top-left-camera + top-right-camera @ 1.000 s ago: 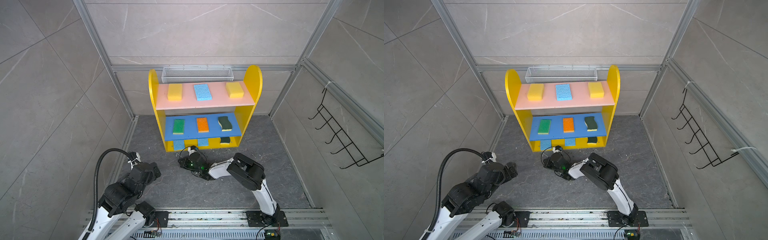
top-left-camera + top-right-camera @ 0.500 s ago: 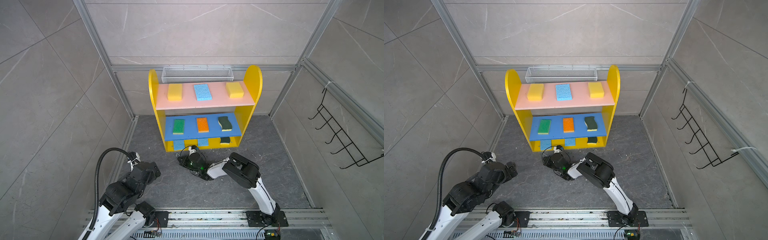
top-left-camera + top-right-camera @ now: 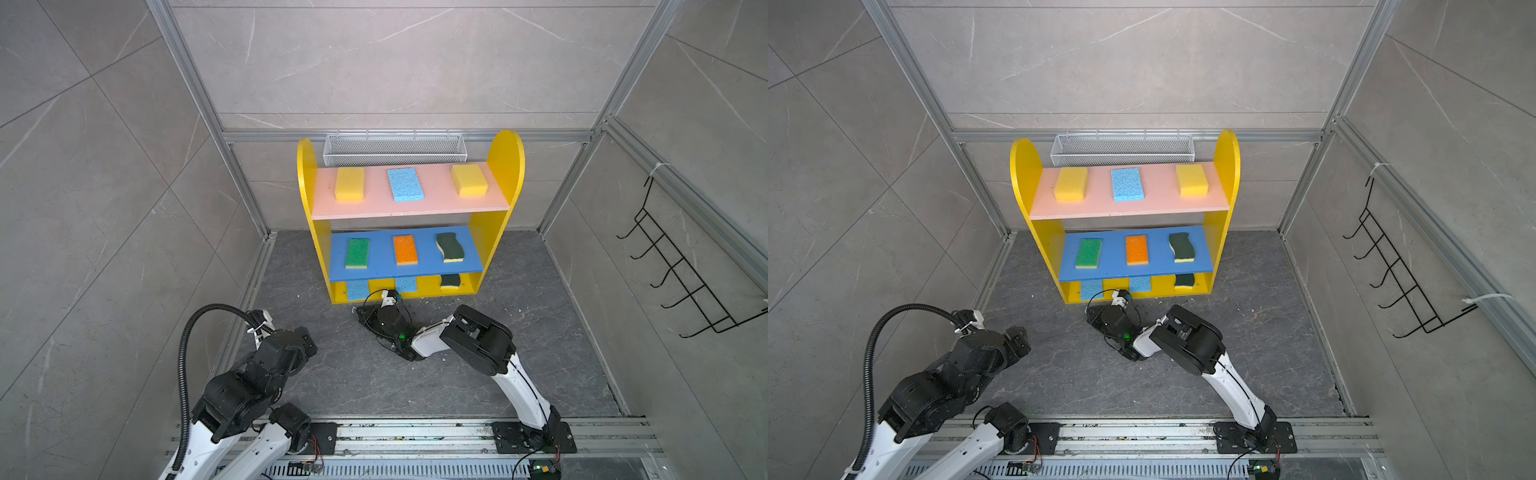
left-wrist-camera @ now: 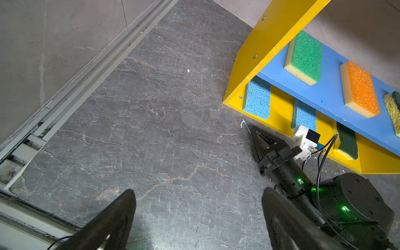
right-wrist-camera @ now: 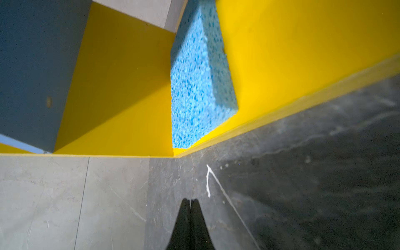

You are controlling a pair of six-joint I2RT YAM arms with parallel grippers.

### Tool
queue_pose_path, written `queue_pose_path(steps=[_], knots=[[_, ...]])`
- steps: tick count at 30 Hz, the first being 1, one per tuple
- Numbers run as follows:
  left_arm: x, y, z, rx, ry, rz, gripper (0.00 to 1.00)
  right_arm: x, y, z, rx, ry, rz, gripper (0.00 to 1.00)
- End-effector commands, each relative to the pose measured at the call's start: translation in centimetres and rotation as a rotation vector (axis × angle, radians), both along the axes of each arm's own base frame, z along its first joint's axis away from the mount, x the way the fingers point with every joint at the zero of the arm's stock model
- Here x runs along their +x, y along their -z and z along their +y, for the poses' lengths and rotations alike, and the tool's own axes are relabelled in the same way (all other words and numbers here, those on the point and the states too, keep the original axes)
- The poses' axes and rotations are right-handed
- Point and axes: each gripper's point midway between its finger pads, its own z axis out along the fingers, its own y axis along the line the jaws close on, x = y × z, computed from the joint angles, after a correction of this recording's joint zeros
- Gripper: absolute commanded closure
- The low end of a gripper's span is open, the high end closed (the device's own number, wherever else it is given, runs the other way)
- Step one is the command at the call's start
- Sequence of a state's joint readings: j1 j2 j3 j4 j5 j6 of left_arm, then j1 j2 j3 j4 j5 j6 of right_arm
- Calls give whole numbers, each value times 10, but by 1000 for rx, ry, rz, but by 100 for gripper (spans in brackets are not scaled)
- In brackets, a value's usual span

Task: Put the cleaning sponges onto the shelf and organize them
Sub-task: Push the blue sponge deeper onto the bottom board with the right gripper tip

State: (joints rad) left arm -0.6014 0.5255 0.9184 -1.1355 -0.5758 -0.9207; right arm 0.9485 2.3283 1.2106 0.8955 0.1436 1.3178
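The yellow shelf (image 3: 505, 153) (image 3: 1227, 153) stands at the back of the floor. Its pink board holds a yellow sponge (image 3: 349, 184), a blue sponge (image 3: 405, 184) and another yellow one (image 3: 469, 179). On the blue board lie green (image 3: 357, 252), orange (image 3: 405, 249) and wavy dark green (image 3: 450, 247) sponges. Two blue sponges (image 4: 257, 100) (image 4: 304, 115) and a dark green one (image 4: 346, 140) sit on the bottom. My right gripper (image 5: 190, 200) (image 3: 359, 310) is shut and empty, low on the floor before the shelf's bottom edge. My left gripper (image 4: 198, 192) (image 3: 305, 336) hangs open, empty, at front left.
A white mesh basket (image 3: 392, 148) hangs on the wall behind the shelf top. A black wire hook rack (image 3: 681, 282) sticks out from the right wall. A metal rail (image 3: 415, 432) runs along the front. A thin white scrap (image 5: 208, 181) lies by the shelf's corner.
The right arm's elbow has shifted slightly left while its shut gripper stays in front of the shelf's bottom edge. The left arm has hardly moved.
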Motion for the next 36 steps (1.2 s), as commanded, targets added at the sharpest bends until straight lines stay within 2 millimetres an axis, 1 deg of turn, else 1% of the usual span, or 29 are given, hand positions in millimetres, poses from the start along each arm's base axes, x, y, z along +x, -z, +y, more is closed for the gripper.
queue_pose_path(steps=[1,7,13,20,24,33,36], knots=[[-4,-3,12,10,-51,-22,6,4,29,-9,-54,65,48,100],[-6,-5,15,2,-62,-37,6,6,26,-2,-84,79,43,100],[-7,-5,16,-6,-69,-49,6,7,25,-2,-125,120,28,100],[-8,-6,18,-3,-75,-57,6,5,34,4,-146,135,39,100],[-8,-5,19,-6,-78,-61,6,5,42,-3,-153,197,48,100],[-9,1,18,-14,-79,-58,5,13,45,5,-133,226,55,100],[-8,4,17,-20,-76,-53,5,14,47,5,-132,237,57,100]])
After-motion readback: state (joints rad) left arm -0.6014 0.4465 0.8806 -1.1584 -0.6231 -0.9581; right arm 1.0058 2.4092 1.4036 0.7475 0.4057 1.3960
